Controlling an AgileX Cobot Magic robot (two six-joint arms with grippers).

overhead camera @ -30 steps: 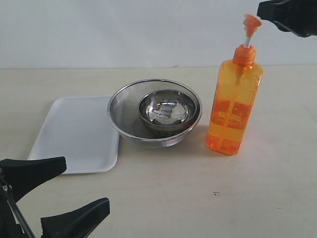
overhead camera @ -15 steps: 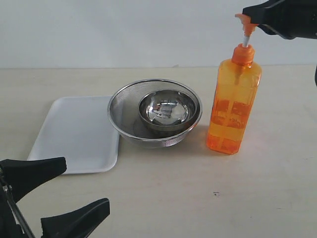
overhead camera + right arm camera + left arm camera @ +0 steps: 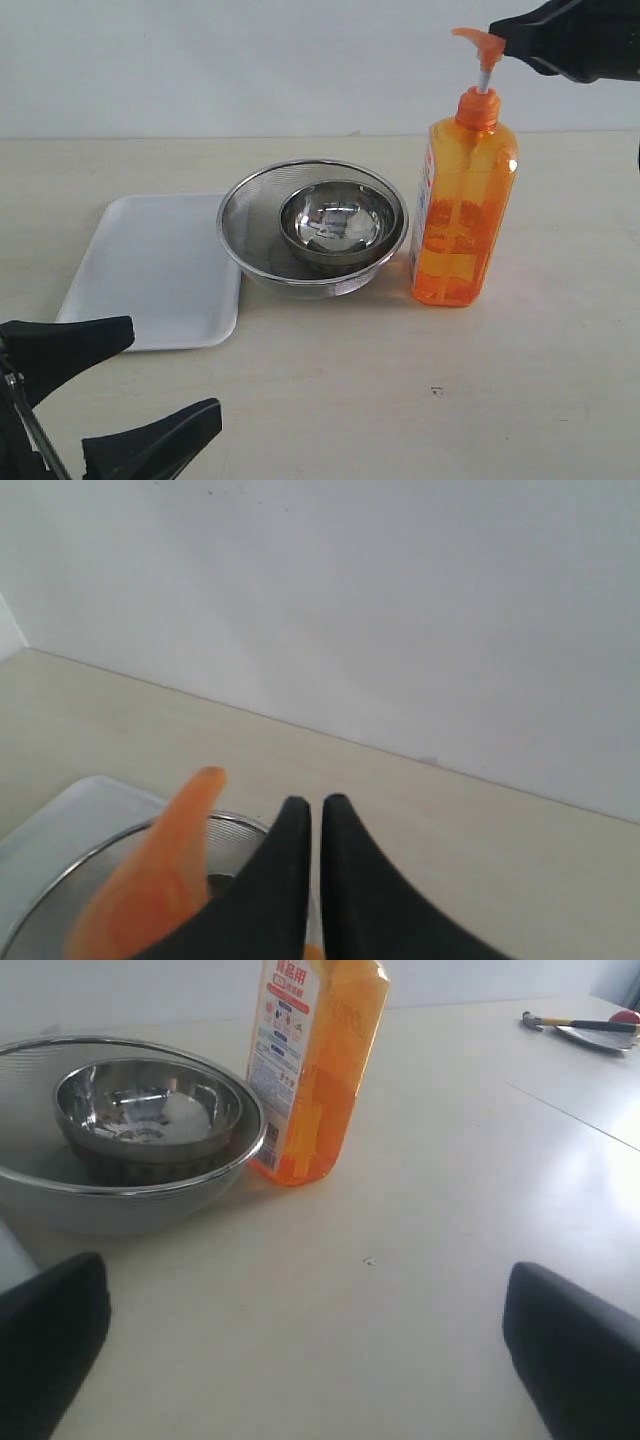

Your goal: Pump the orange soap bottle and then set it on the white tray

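The orange soap bottle [image 3: 460, 225] stands upright on the table, just right of the strainer bowl, its pump head [image 3: 478, 42] raised with the spout pointing left. My right gripper [image 3: 498, 30] is shut and empty, and its tip touches the back of the pump head. In the right wrist view the closed right gripper [image 3: 315, 805] lies beside the blurred orange pump head [image 3: 150, 880]. The white tray [image 3: 150, 265] lies flat at the left. My left gripper [image 3: 175, 370] hovers wide open at the front left, holding nothing. The left wrist view shows the bottle [image 3: 315, 1070] with its label side.
A round steel mesh strainer bowl [image 3: 250, 215] holding a smaller steel bowl [image 3: 340, 222] sits between the tray and the bottle. In the left wrist view a hammer-like tool [image 3: 570, 1024] lies far off on the table. A white wall backs the table.
The bottle has slid left toward the strainer and turned, so its label side and spout now face left. My right gripper moved left against the pump head. The left gripper has not moved.
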